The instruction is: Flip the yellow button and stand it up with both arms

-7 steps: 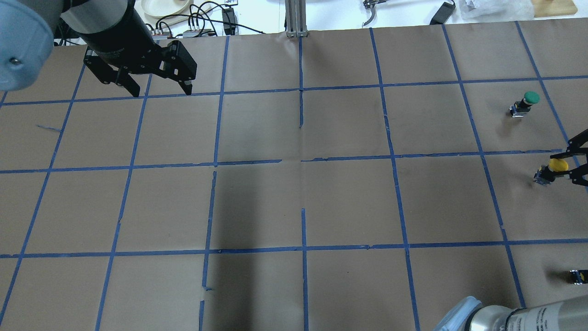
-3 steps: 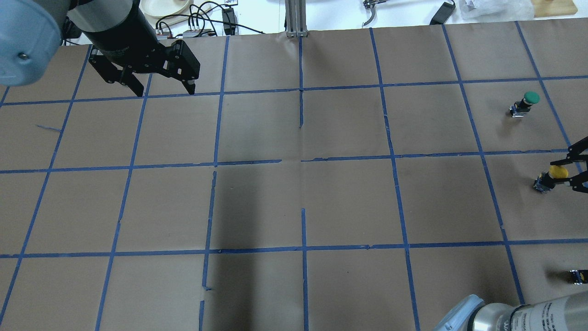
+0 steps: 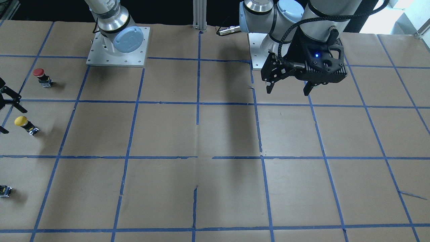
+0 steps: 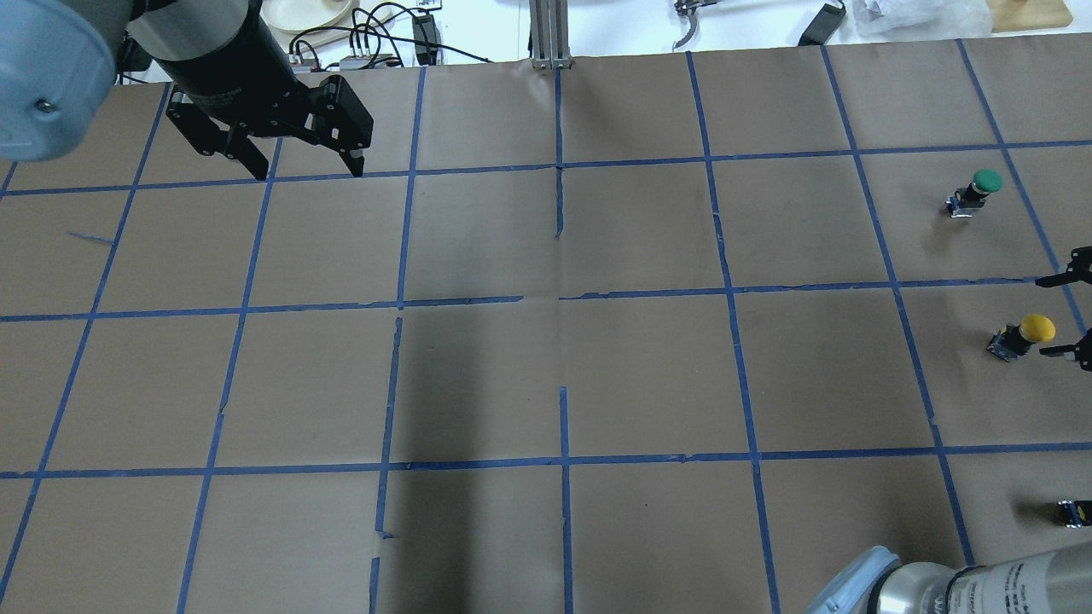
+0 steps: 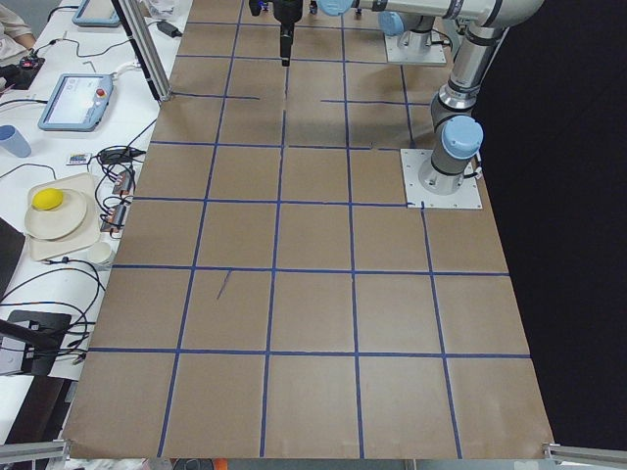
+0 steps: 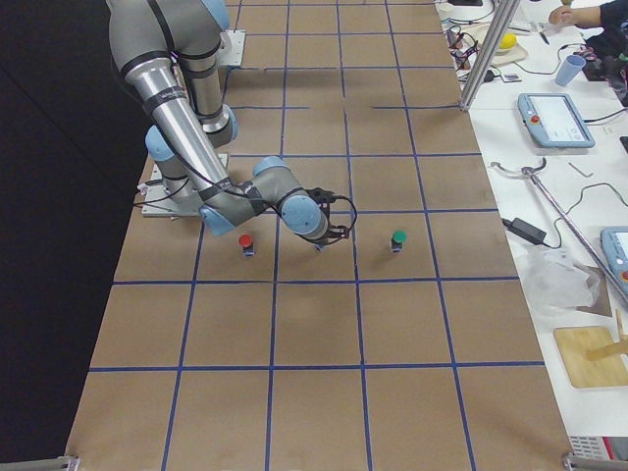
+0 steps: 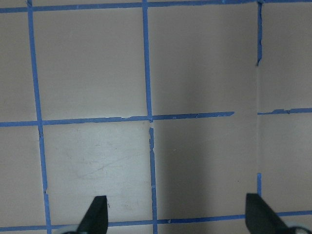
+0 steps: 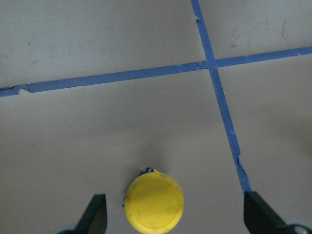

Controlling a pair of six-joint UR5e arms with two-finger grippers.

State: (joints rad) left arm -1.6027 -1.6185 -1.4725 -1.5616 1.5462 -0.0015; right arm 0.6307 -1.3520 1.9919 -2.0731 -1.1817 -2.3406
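The yellow button [image 4: 1024, 334] stands on its grey-black block with the yellow cap up, at the table's far right; it also shows in the front view [image 3: 23, 123] and from above in the right wrist view [image 8: 154, 204]. My right gripper [image 4: 1058, 315] is open, its fingers on either side of the cap and apart from it; it holds nothing. My left gripper [image 4: 305, 173] is open and empty, hovering over the far left of the table; it also shows in the front view [image 3: 288, 92] and in the left wrist view [image 7: 180, 214].
A green-capped button [image 4: 977, 192] stands beyond the yellow one. A red-capped button [image 3: 42, 76] stands nearer the robot. Only its block [image 4: 1071, 512] shows at the right edge of the top view. Blue tape lines [image 4: 563, 307] grid the brown paper.
My right gripper was shut on the yellow cap and has now opened and drawn back slightly to the right, leaving the button standing. My left gripper has barely shifted.
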